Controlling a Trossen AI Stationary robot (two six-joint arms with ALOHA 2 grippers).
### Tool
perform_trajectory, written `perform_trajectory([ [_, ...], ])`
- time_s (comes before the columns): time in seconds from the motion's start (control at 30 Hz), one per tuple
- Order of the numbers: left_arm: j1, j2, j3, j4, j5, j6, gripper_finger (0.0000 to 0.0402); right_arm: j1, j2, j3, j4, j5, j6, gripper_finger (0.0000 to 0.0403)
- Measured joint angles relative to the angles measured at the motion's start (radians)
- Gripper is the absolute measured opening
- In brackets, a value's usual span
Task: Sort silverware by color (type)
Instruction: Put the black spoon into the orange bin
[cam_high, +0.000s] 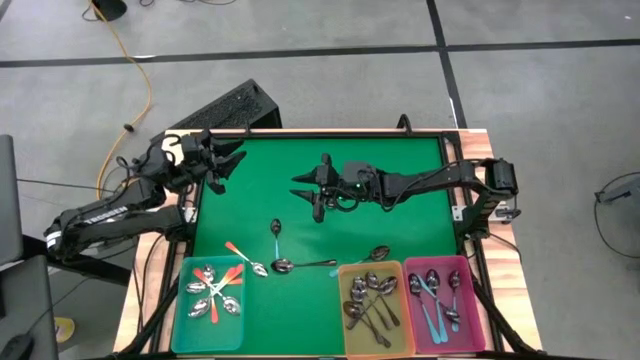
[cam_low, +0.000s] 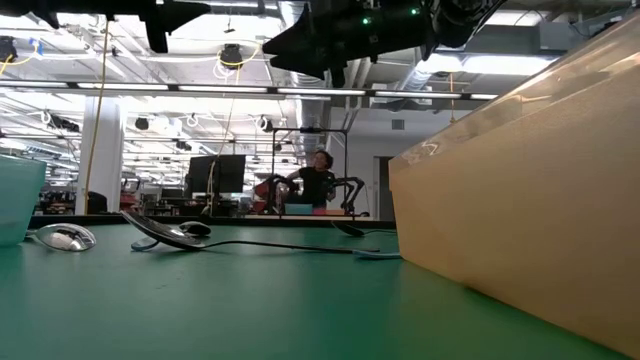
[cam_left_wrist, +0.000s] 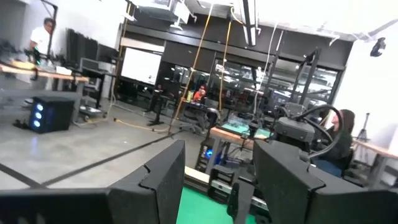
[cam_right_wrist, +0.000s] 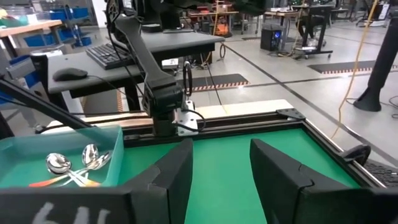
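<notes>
- Right gripper (cam_high: 308, 190): fingers spread, empty, above bare green mat (cam_high: 400, 160).
- Left gripper (cam_high: 228, 160): spread, at table corner.
- Loose spoons (cam_high: 300, 264) lie near teal bin (cam_high: 180, 300) and yellow bin (cam_high: 342, 310).

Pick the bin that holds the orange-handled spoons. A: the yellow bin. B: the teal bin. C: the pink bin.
B: in the high view the orange-handled spoons lie in the teal bin; the yellow bin holds dark-handled spoons and the pink bin holds blue-handled ones.
</notes>
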Motion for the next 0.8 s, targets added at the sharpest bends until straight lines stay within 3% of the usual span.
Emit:
perform_trajectory([
  [0.63,0.000,0.009,0.000,-0.011,0.004,-0.016,0.0174,0.000,0.001,0.000,0.085,0.000,0.004,0.0176],
  [0.8,0.000,0.009,0.000,-0.011,-0.037,-0.005,0.0174,-0.015,0.001,0.082,0.082,0.001,0.003,0.0175],
])
